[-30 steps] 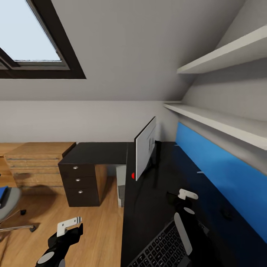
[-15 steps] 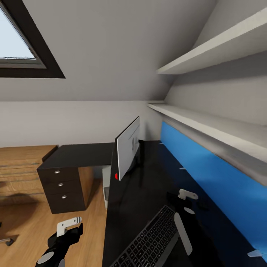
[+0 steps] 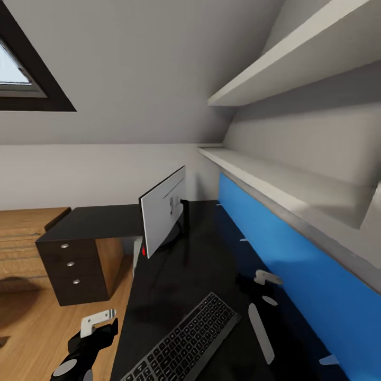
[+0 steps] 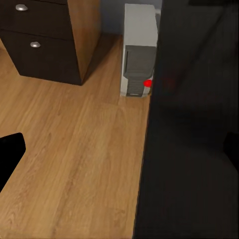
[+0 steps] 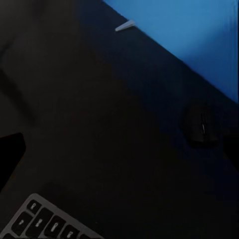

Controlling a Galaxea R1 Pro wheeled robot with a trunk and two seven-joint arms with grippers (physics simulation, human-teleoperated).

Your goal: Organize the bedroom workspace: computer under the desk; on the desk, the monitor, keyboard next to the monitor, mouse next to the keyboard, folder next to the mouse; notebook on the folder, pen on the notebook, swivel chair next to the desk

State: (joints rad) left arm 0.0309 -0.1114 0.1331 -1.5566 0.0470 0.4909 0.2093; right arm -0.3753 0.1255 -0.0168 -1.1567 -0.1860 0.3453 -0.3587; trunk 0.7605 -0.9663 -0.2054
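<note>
Beside the right gripper (image 3: pixel 263 288) — keyboard (image 3: pixel 185 338), flat on desk (image 3: pixel 190 275).

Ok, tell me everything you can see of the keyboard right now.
The thin keyboard with dark grey keys and a silver edge lies flat on the glossy black desk top, angled diagonally, its near end cut off by the head view's edge. It sits nearer than the white-backed monitor. Nothing rests on it; neither gripper touches it.

Glossy black desk (image 3: pixel 174 275), wood plank floor (image 4: pixel 74 149), prob. matt keyboard (image 3: pixel 185 338)
</note>
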